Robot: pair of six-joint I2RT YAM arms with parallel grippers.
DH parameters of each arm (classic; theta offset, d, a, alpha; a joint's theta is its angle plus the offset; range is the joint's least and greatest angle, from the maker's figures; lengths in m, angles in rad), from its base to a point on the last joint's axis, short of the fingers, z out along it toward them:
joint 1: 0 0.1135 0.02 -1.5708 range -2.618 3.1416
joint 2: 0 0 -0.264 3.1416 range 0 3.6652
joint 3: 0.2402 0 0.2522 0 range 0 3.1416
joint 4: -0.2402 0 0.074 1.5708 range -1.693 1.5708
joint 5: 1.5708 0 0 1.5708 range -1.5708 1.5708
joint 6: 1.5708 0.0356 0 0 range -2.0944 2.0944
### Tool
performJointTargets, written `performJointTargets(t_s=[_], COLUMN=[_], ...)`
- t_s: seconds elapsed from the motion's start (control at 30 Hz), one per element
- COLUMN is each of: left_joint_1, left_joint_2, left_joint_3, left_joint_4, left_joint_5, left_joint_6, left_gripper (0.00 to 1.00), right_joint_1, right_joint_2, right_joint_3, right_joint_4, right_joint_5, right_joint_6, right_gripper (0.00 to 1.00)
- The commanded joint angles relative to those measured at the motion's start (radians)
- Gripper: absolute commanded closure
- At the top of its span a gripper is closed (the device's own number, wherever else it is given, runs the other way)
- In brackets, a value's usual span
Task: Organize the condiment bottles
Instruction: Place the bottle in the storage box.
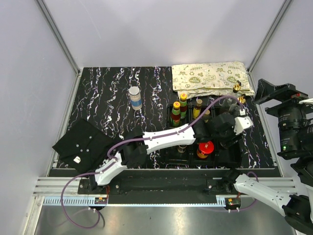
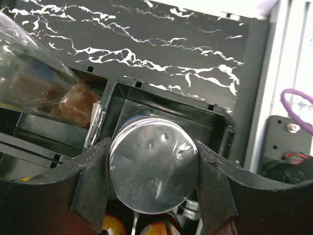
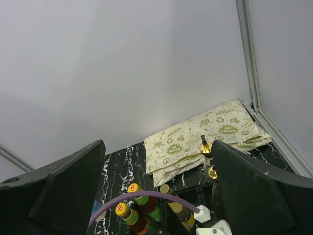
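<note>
My left gripper reaches across to the right side of the black compartment tray. In the left wrist view its fingers press both sides of a grey-lidded shaker, held over a tray compartment. A clear glass bottle leans in at the upper left. Slim yellow-capped sauces, a red-lidded jar and gold-spouted bottles stand in the tray. Another grey-lidded shaker stands alone on the table. My right gripper is raised at the right, open and empty.
A printed cream bag lies at the back right, just behind the tray. A black cloth lies at the front left. White walls close in the marbled table on three sides. The left arm's purple cable arcs over the tray.
</note>
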Motion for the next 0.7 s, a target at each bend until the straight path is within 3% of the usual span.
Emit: performJointTargets(t_s=[0.0, 0.2, 0.3, 0.33, 0.43, 0.47, 0.53, 0.57, 0.67], left_joint_1=[-0.007, -0.007, -0.007, -0.007, -0.006, -0.006, -0.006, -0.006, -0.006], left_joint_2=[0.031, 0.074, 0.088, 0.092, 0.091, 0.086, 0.065, 0.054, 0.002], left_joint_3=[0.108, 0.128, 0.133, 0.134, 0.133, 0.131, 0.128, 0.121, 0.081], left_joint_4=[0.077, 0.069, 0.071, 0.072, 0.074, 0.074, 0.088, 0.094, 0.13], left_joint_5=[-0.099, -0.174, -0.193, -0.194, -0.197, -0.196, -0.197, -0.2, -0.2], left_joint_6=[0.036, 0.027, 0.022, 0.019, 0.018, 0.016, 0.021, 0.024, 0.033], left_gripper=[0.87, 0.79, 0.68, 0.58, 0.41, 0.28, 0.13, 0.01, 0.01], right_joint_1=[-0.006, -0.004, -0.004, -0.004, -0.004, -0.006, -0.006, -0.004, -0.004], right_joint_2=[-0.023, -0.037, -0.041, -0.044, -0.047, -0.047, -0.049, -0.05, -0.056], right_joint_3=[-0.018, -0.035, -0.038, -0.04, -0.041, -0.041, -0.038, -0.037, -0.036], right_joint_4=[-0.023, -0.043, -0.049, -0.052, -0.056, -0.059, -0.065, -0.066, -0.078], right_joint_5=[-0.01, -0.012, -0.012, -0.01, -0.009, -0.007, -0.006, -0.004, -0.003], right_joint_6=[0.031, 0.048, 0.051, 0.053, 0.054, 0.054, 0.056, 0.06, 0.07], right_gripper=[0.0, 0.0, 0.0, 0.0, 0.0, 0.0, 0.0, 0.0, 0.0])
